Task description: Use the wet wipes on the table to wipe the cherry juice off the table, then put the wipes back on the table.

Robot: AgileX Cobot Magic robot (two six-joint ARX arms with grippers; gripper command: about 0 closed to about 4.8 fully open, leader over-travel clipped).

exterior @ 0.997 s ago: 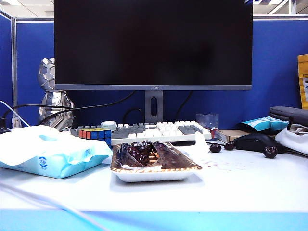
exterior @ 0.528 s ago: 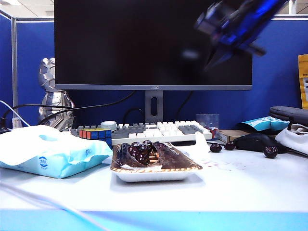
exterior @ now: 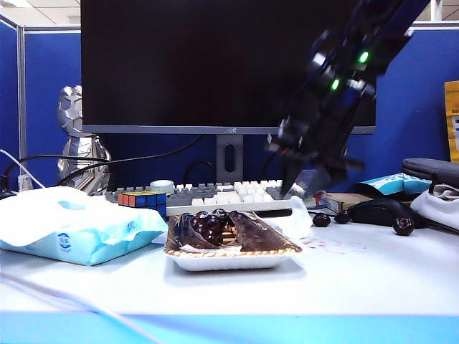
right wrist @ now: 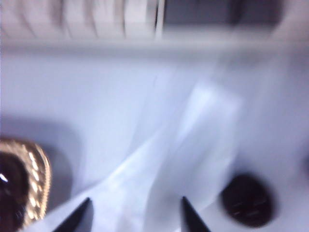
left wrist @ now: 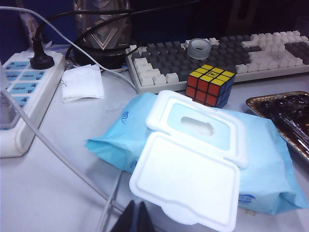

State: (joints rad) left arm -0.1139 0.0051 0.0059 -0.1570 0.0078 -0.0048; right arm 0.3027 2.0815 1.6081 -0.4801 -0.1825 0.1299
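Two end effectors matter here. The right end effector [exterior: 300, 188] hangs just above the wet wipes [exterior: 297, 218], jaws spread, holding nothing; the sheet lies crumpled behind the food tray [exterior: 231, 259], beside a cherry [exterior: 320, 220]. The cherry juice [exterior: 337, 246] speckles the counter [exterior: 344, 283] nearby. The left end effector [left wrist: 135, 218] looks closed in front of the blue packet [left wrist: 270, 164]. A blurred, fast descent risks pinching the cherry or nudging the tray instead of the limp sheet.
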